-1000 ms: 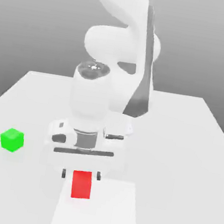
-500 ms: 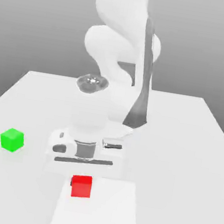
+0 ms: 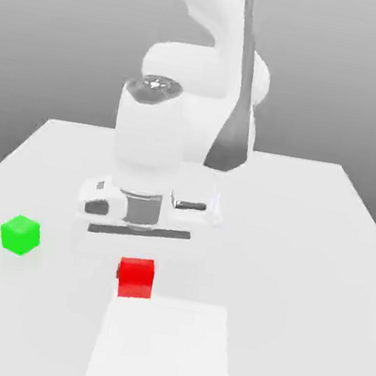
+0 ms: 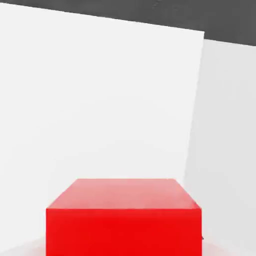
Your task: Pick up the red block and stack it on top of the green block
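The red block (image 3: 135, 278) hangs under my hand in the exterior view, lifted a little off the white table (image 3: 302, 244). My gripper (image 3: 136, 270) is shut on the red block, one dark finger edge showing at the block's side. In the hand view the red block (image 4: 124, 217) sits close up, square to the camera. The green block (image 3: 20, 234) rests on the table toward the exterior view's left, well apart from the hand and farther back.
A paler square patch (image 3: 164, 350) marks the table surface just in front of the lifted block. The arm's bulky white links (image 3: 201, 74) rise behind the hand. The table's edges run along the exterior view's left and right.
The jaws closed on the red block. The hand then rose, carrying the block up and slightly away from the pale patch.
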Action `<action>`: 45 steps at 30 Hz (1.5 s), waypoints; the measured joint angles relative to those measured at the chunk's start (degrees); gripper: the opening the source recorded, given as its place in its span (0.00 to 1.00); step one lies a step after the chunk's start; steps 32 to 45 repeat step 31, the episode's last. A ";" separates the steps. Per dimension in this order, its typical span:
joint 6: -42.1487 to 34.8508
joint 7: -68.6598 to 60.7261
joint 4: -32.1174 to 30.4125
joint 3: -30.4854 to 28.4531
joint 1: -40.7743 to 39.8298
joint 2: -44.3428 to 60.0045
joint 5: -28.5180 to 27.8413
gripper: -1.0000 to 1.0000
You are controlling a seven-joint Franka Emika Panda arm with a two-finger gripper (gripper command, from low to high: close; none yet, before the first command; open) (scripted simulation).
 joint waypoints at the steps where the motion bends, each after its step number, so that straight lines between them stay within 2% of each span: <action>1: -0.80 -3.59 0.04 -1.40 -1.08 -0.83 -0.42 0.00; 13: -5.37 -42.47 -0.43 -21.76 -17.24 -6.77 -12.14 0.00; 16: -3.44 -47.56 -0.57 -23.92 -16.48 -4.23 -9.06 0.00; 21: 0.31 -54.36 -0.58 -24.79 -13.29 1.27 0.19 0.00; 27: 4.22 -61.77 -0.26 -23.34 -12.17 6.93 10.69 0.00; 31: 6.76 -65.21 0.02 -21.62 -13.13 9.62 15.37 0.00; 45: 6.76 -65.21 0.02 -21.62 -13.13 9.62 15.37 0.00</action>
